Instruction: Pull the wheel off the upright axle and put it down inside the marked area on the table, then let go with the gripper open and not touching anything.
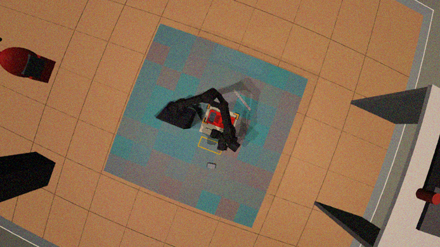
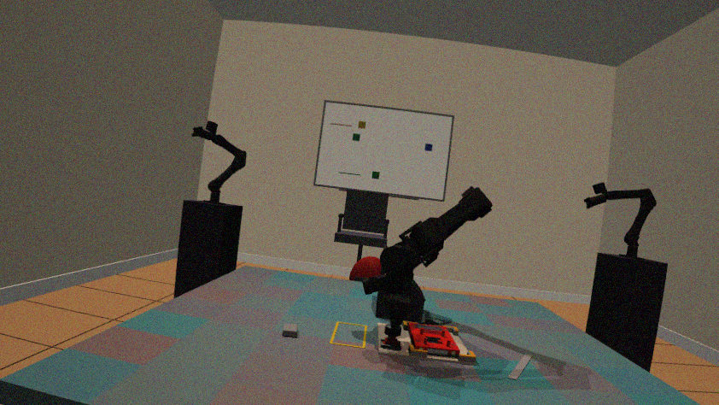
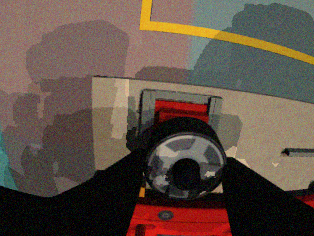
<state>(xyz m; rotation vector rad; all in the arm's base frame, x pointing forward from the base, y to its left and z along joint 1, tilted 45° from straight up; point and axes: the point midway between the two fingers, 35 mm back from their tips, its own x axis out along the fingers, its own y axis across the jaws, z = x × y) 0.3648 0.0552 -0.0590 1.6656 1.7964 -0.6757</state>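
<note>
From the top view, the black jointed robot arm (image 1: 221, 112) reaches across the red and pale fixture board (image 1: 213, 118) on the teal-and-grey chequered worktop (image 1: 186, 74), its jaws (image 1: 220, 137) hidden under the wrist, just beside the yellow-outlined rectangular marked area (image 1: 208, 145); a small grey block (image 1: 211, 166) lies a little beyond that outline, and a thin grey strip (image 1: 243, 101) lies on the far side of the board. The wheel cannot be made out here. The exterior view shows what the top one does not: the arm bent steeply downward, its jaws (image 2: 393, 332) low over the pale end of the board (image 2: 435, 342), with the yellow outline (image 2: 348, 335) alongside and apart from it. The wrist view alone shows the grasp: the two black fingers are clamped on either side of the dark-tyred wheel with a grey spoked hub (image 3: 181, 161), which sits at its red mount on the board, outside the yellow outline (image 3: 200, 30) seen farther off.
</note>
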